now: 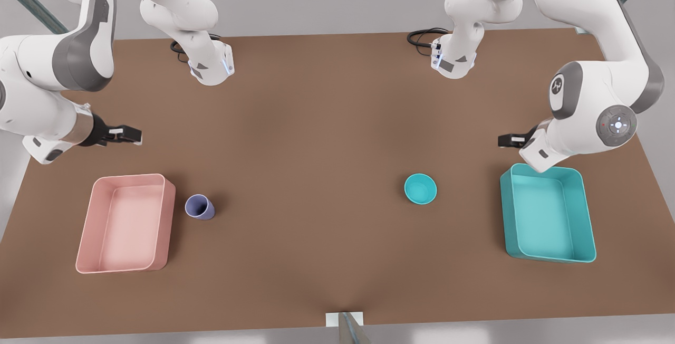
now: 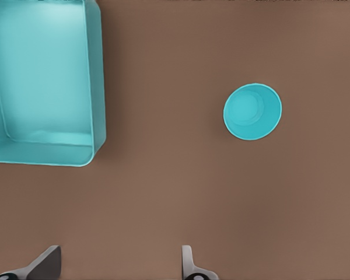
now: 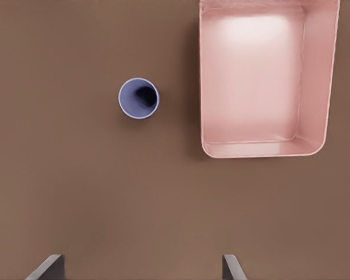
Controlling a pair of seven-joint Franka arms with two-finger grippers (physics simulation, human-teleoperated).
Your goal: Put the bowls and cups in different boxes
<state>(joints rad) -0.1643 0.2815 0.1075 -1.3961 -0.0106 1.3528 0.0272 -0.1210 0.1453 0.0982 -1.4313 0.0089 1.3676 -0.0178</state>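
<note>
Broadly, the brown table (image 1: 327,149) carries a pink box (image 1: 89,259) and a teal box (image 1: 586,217), far apart. Just beside the pink box stands the lavender cup (image 1: 200,207); the teal bowl (image 1: 420,189) sits near the teal box. Both the left gripper (image 1: 507,140) and the right gripper (image 1: 132,135) hover with fingers spread, holding nothing.

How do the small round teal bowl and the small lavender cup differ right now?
The small round teal bowl is wider and shallower; the small lavender cup is narrower, taller and tapered. The bowl stands well apart from the teal box; the cup stands close beside the pink box. Both are upright, empty, on the brown table.
</note>
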